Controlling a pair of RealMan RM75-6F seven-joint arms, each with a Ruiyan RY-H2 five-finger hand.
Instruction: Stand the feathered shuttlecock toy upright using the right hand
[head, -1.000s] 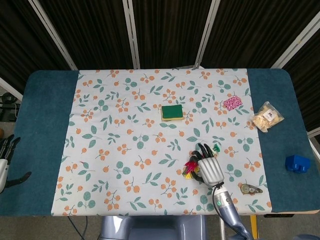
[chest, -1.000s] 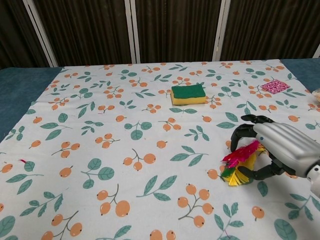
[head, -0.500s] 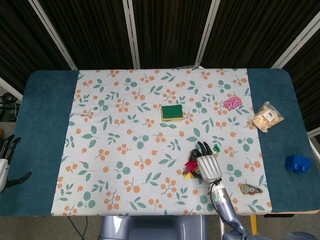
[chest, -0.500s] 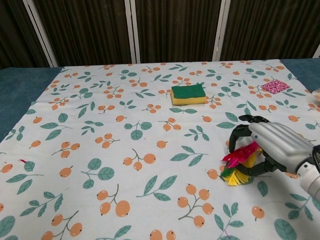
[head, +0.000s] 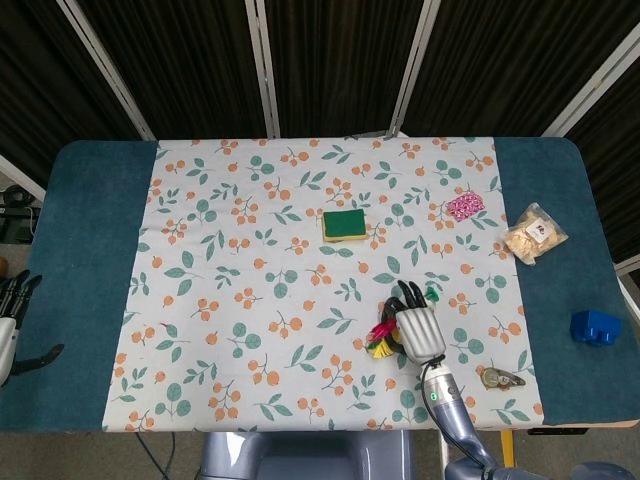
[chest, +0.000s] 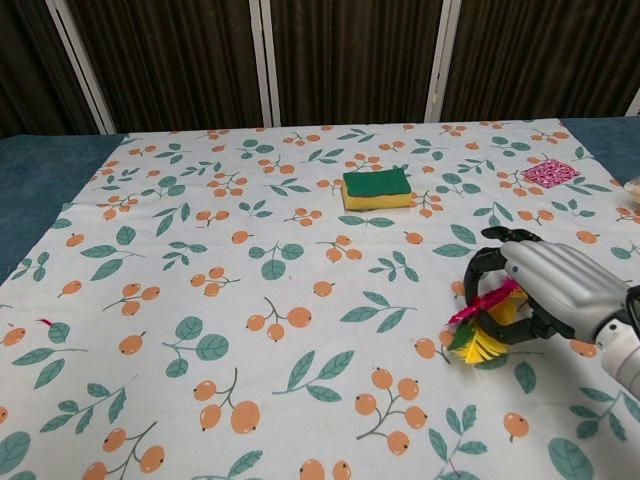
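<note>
The feathered shuttlecock toy (chest: 478, 325), with pink, yellow and green feathers, lies tilted on the floral cloth at the front right; its feathers (head: 380, 340) stick out to the left of the hand in the head view. My right hand (chest: 548, 290) curls over it from the right and grips it, fingers wrapped around the far side and thumb across its near side. In the head view the right hand (head: 420, 327) covers most of the toy's base. My left hand (head: 10, 315) hangs off the table's left edge, holding nothing, its fingers apart.
A green and yellow sponge (head: 345, 225) sits mid-table. A pink patterned packet (head: 465, 206) and a snack bag (head: 535, 233) lie at the back right, a blue block (head: 595, 327) at the right edge, and a small metal object (head: 500, 377) near the front right.
The right hand has tightened around the toy. The left hand has not moved.
</note>
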